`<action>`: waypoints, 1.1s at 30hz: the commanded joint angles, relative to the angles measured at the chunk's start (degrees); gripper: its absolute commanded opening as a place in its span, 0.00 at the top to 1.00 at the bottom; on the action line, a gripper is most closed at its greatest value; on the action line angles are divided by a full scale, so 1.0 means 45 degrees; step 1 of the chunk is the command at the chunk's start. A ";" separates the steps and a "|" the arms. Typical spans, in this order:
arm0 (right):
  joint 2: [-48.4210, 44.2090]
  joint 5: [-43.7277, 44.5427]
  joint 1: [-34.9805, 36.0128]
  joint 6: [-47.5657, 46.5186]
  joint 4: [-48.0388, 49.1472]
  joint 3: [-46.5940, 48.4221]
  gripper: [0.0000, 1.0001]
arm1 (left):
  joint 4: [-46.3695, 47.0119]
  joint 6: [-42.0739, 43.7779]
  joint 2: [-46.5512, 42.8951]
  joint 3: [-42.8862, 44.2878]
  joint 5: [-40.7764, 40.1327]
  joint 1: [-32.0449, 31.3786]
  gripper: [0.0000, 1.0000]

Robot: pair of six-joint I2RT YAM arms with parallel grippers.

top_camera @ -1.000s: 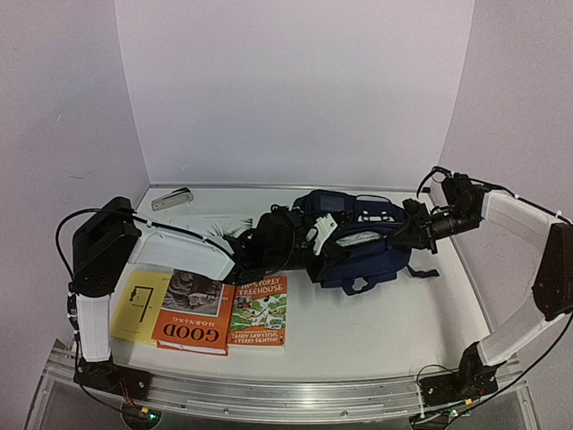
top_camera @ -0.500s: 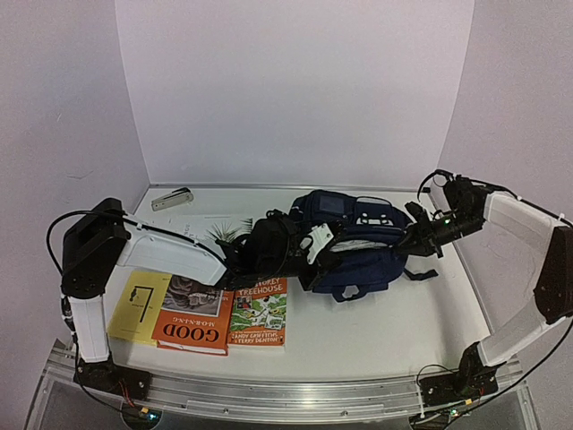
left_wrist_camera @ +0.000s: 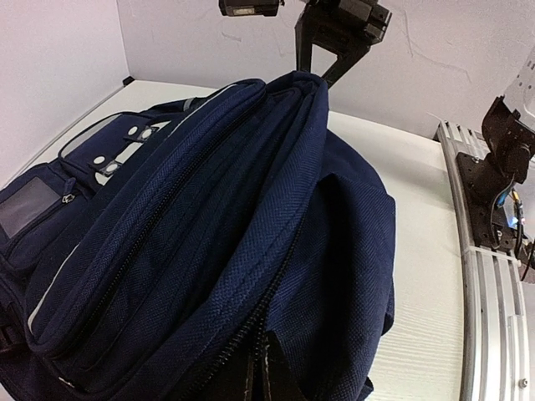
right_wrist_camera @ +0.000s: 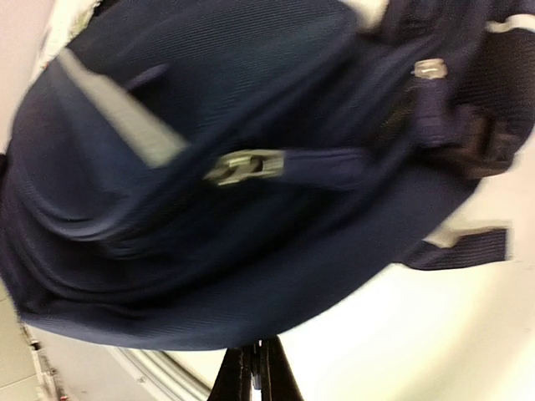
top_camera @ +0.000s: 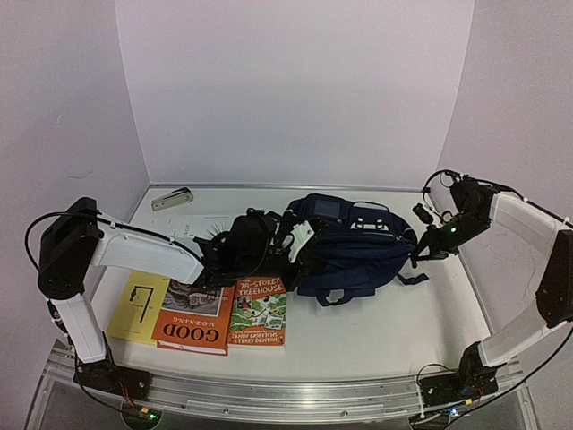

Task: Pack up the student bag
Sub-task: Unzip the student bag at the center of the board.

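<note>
With the bag [top_camera: 345,255] lying mid-frame, your left gripper [left_wrist_camera: 257,378] with fingers pressed together at its frame-left end and your right gripper [right_wrist_camera: 260,369] with fingers together and empty at its frame-right end, a tug could slide the limp bag onto the books [top_camera: 224,313] at lower left.

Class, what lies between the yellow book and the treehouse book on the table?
The orange Good Morning book lies between them, as the top view shows.
</note>
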 commanded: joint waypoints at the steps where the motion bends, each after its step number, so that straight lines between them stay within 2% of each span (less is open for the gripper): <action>1: 0.0353 0.1959 -0.1077 -0.0918 0.0891 -0.0129 1.00 | 0.0325 -0.0295 -0.1279 -0.0231 0.0581 0.0346 1.00; 13: 0.2746 0.1887 -0.2974 -0.1711 0.2440 -0.0231 1.00 | 0.0181 -0.0565 -0.1610 -0.0771 0.1786 0.1161 1.00; 24: 0.4700 0.2234 -0.3337 -0.1021 0.4522 -0.0106 1.00 | -0.0720 -0.0126 -0.1493 -0.0508 0.3820 0.1408 1.00; 29: 0.4139 0.2357 -0.3774 -0.1124 0.4496 -0.0328 1.00 | -0.1219 0.0139 -0.0994 -0.0286 0.2056 0.1582 1.00; 33: 0.2855 0.2329 -0.3855 -0.1359 0.4402 -0.1177 1.00 | -0.1211 -0.0604 0.0357 0.0669 0.2224 0.2464 1.00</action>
